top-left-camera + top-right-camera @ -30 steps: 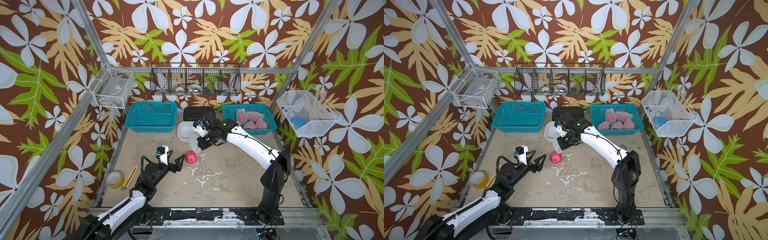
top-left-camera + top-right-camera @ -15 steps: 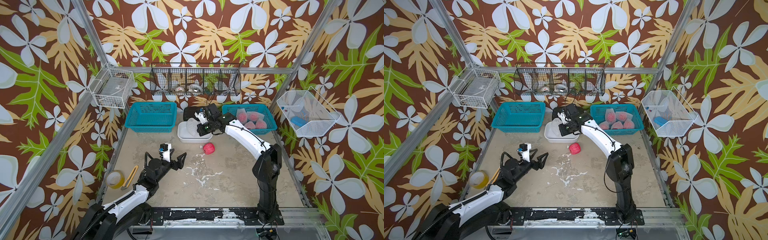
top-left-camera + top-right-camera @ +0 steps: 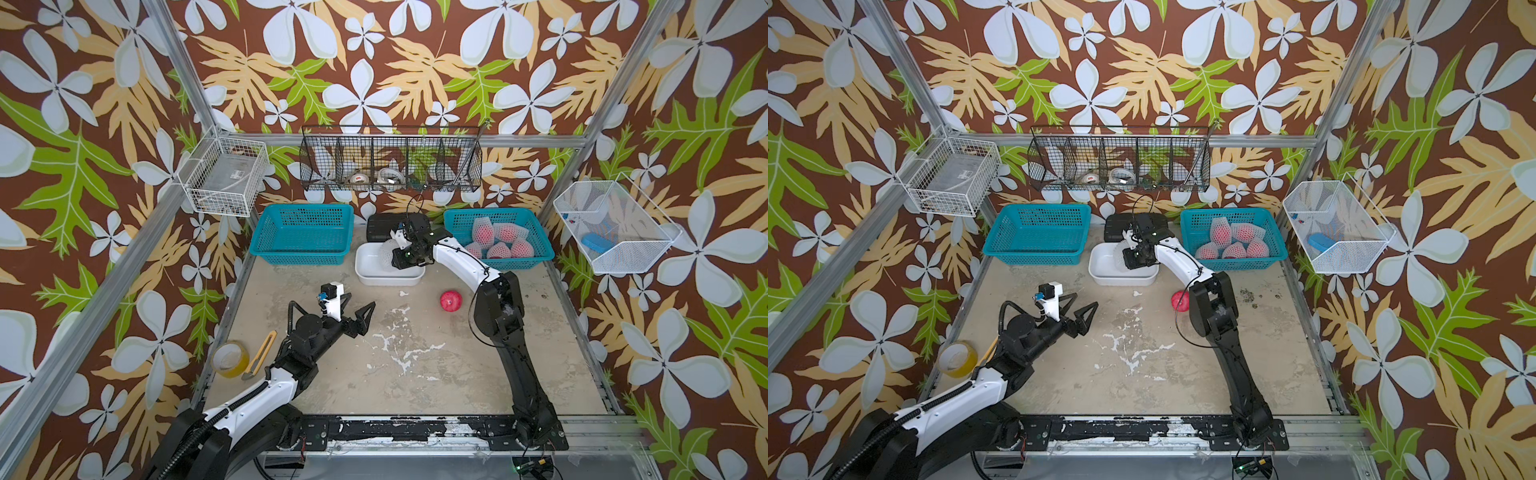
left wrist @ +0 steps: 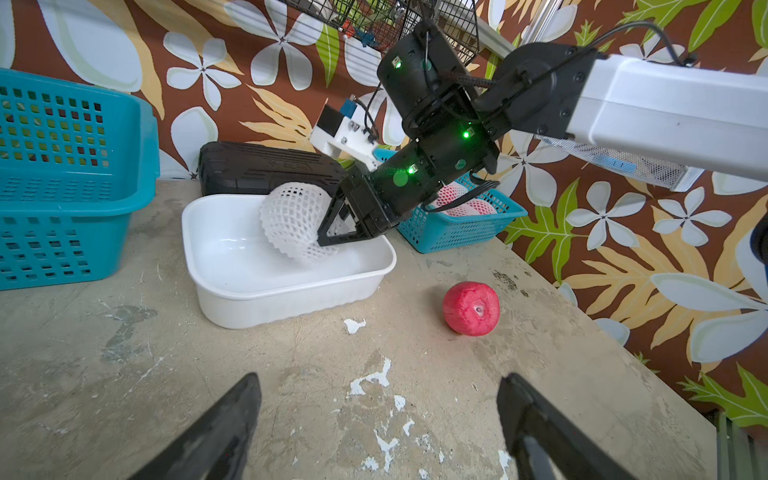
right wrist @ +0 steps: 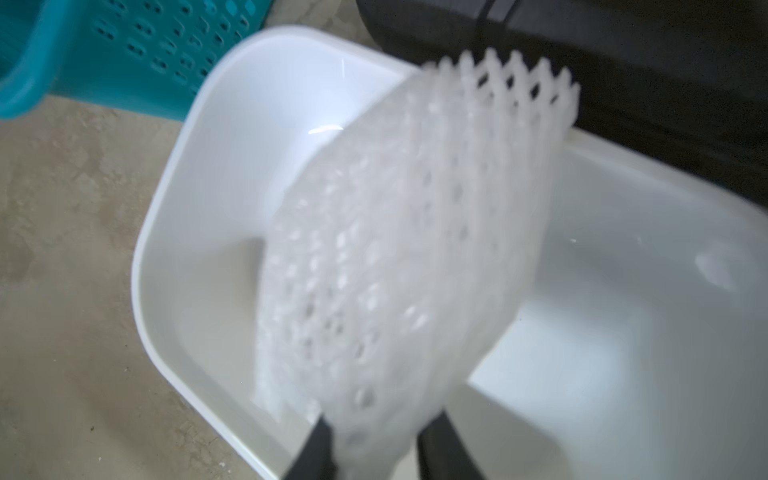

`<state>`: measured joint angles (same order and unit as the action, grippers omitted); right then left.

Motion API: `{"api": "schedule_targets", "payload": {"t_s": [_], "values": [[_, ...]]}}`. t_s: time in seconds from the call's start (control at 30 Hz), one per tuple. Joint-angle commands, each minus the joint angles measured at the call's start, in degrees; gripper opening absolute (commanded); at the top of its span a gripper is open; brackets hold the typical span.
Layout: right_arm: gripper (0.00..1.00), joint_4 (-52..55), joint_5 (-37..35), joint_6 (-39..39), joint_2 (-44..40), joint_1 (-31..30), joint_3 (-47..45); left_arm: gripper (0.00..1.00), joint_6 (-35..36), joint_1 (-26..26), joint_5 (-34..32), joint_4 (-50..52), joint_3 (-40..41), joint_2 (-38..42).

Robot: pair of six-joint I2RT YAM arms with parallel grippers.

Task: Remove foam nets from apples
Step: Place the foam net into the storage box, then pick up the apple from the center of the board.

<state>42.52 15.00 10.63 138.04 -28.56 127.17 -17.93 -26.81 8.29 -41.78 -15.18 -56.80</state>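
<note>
Observed from the top and wrist cameras.

Right gripper [image 5: 378,436]: positioned over the white tub [image 4: 291,299] at the back of the table [image 3: 415,374]. Its fingers stand partly apart, with the narrow end of one foam net [image 4: 291,220] between them. The net hangs down into the tub, its open mouth facing away from the gripper. The wrist view is blurred, so I cannot tell whether the fingers are gripping the net or only lying against it.

Left gripper [image 4: 380,380]: fingers spread wide, holding nothing, raised above the table surface on the near left and pointing toward the tub.

Bare apple [image 4: 471,308]: one red apple without a net lies on the table, just in front of the tub's right corner and apart from it. It touches neither gripper. In a top view the right arm's elbow covers part of it (noted at [image 3: 1179,301]).

Netted apples [image 3: 498,241]: five counted, each in its white mesh, lying together in the teal basket [image 3: 498,261] at the back right, beside the tub.

Other items: a second teal basket [image 3: 305,253] sits at the back left of the tub, and a black case [image 4: 266,170] lies directly behind it. A tape roll [image 3: 230,359] and a yellow utility knife [image 3: 259,355] lie along the table's left edge.
</note>
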Motion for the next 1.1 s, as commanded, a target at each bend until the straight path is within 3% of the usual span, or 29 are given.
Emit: {"api": "schedule_targets", "payload": {"t_s": [0.0, 0.03, 0.13, 0.23, 0.33, 0.47, 0.57, 0.67, 0.87, 1.07], "values": [[0.77, -0.01, -1.54, -1.56, -3.86, 0.16, -0.26, 0.91, 0.23, -0.09, 1.53, -1.08, -1.65, -1.37], [0.84, 0.30, -2.61, -1.85, -5.56, 0.11, -0.64, 0.91, 0.10, -0.09, 1.79, -1.18, -2.32, -1.99], [0.88, 0.23, -5.39, -1.81, -13.98, 0.09, -5.77, 0.91, -0.46, -0.17, 3.36, -1.91, -4.33, -3.92], [1.00, -5.45, -10.62, 1.28, -28.99, 0.26, -22.97, 0.90, -1.26, -0.51, 3.81, -1.52, -6.37, -4.91], [1.00, -12.49, -12.46, 3.14, -43.88, 3.06, -45.75, 0.90, -1.34, -1.03, 3.79, -1.20, -7.00, -5.16], [1.00, -12.30, -10.33, 7.06, -54.93, 10.44, -60.75, 0.90, -1.93, -1.23, 4.07, -1.81, -7.59, -8.19], [1.00, -10.40, -13.38, 6.61, -58.35, 14.22, -66.69, 0.89, -2.28, -1.85, 4.91, -1.70, -8.89, -10.86], [1.00, -9.31, -7.72, 6.94, -57.35, 17.29, -69.61, 0.89, -2.56, -2.79, 5.20, -2.70, -9.48, -12.48], [1.00, -9.43, -0.23, 8.99, -59.84, 16.64, -78.43, 0.88, -2.32, -3.07, 6.07, 0.23, -10.40, -11.56], [1.00, -11.42, 5.26, 13.06, -65.38, 11.56, -86.23, 0.89, -2.49, -3.08, 6.04, -0.57, -9.31, -11.98]]}}
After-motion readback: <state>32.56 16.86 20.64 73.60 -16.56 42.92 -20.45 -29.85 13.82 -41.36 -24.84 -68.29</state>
